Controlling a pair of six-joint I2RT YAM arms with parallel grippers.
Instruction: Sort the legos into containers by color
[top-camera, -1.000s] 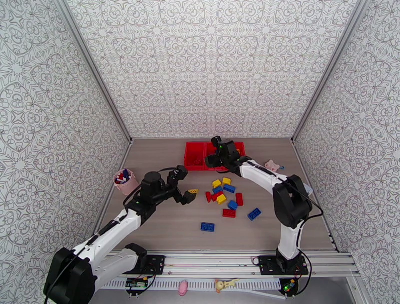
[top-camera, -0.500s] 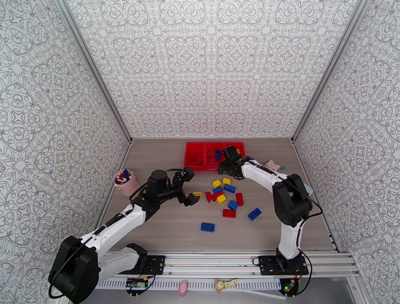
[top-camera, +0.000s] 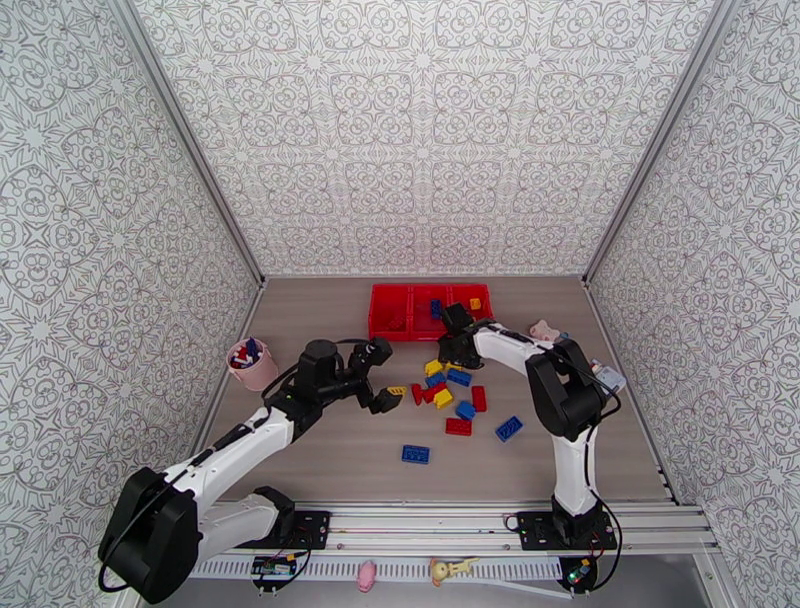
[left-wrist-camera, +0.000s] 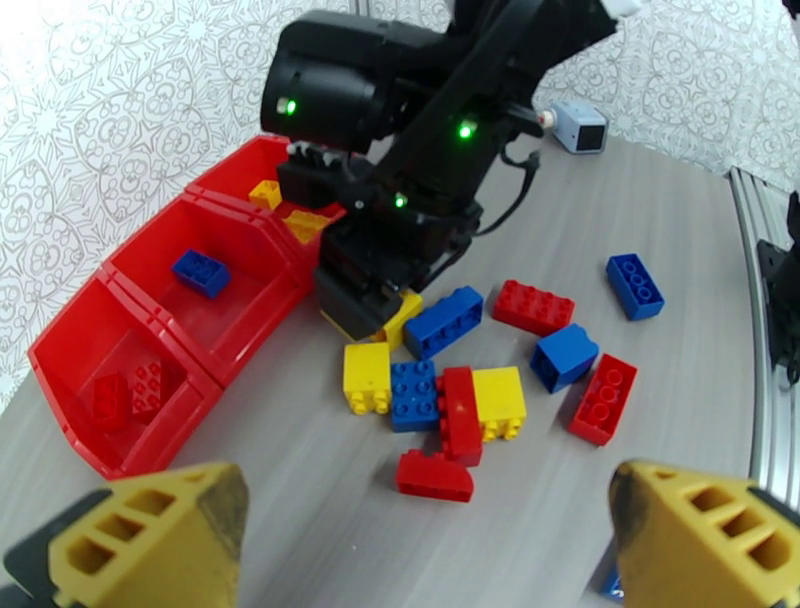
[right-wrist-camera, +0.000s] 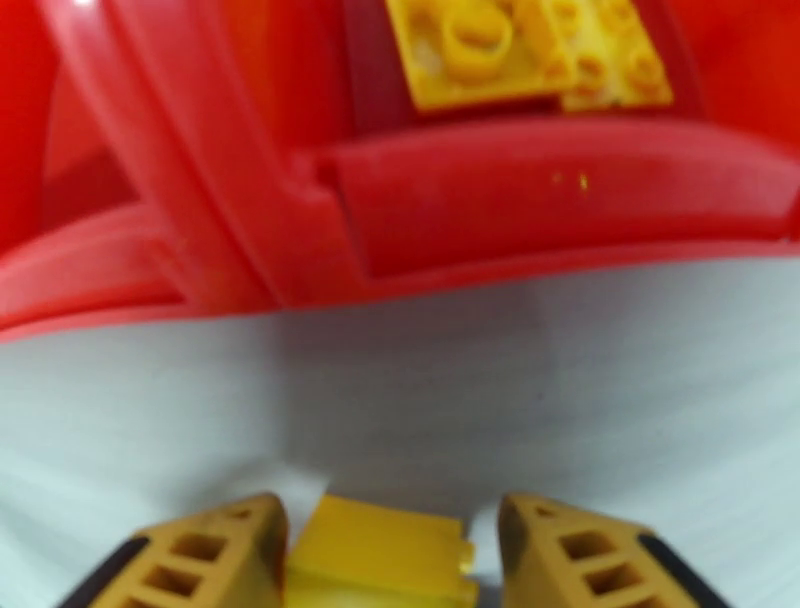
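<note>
top view looks down from behind — both wrist views, low, face the red bins (left-wrist-camera: 170, 425)

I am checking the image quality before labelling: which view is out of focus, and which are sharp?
Right wrist view: out of focus throughout, the containers and the yellow brick inside the right end effector smeared. Left wrist view: legos sharp, colours bright. Top external view: sharp, evenly lit.
</note>
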